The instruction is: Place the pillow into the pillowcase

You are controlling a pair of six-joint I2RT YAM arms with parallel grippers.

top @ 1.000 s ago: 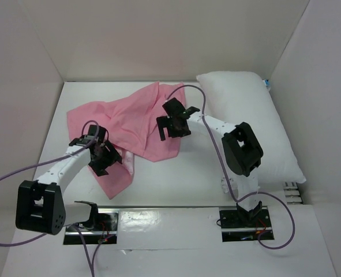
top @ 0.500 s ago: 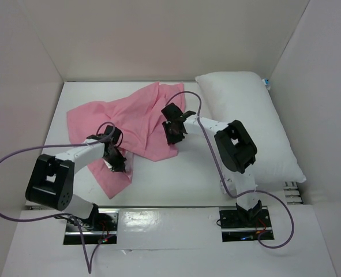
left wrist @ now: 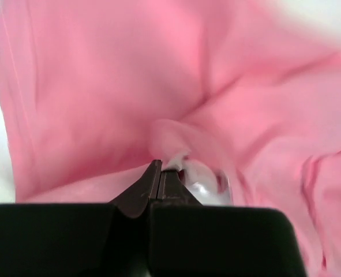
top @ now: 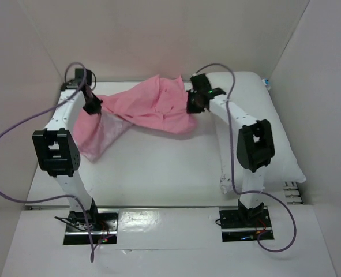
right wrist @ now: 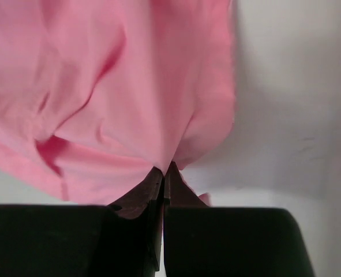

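The left claw (top: 93, 107) is pinched shut on a fold of the pillowcase (top: 153, 107); its wrist view shows the two tips pressed together with pink cloth caught between them; the right claw (top: 193, 104) is pinched shut on another fold, and its wrist view shows the cloth hanging from the closed tips. The pillowcase is held up and stretched between the two claws; a loose part droops below the left claw, down toward the desk (top: 158, 173). The pillow (top: 274, 133) lies on the desk just to the right of the right claw; none of it is inside the pillowcase yet.

The pillowcase looks thin, light and floppy; it is shiny, so I think it is slippery and could slide out of a small pinch. The best place to hold it would be the edge of its open end, one claw on each side, so the mouth is pulled wide; I cannot tell from these views where that open end is, or if the claws have it.

The pillow looks big, soft and squashy, and likely light; a claw can only bite a corner or an edge of it; it will bend and drag, not lift flat; I think one corner should go in first.
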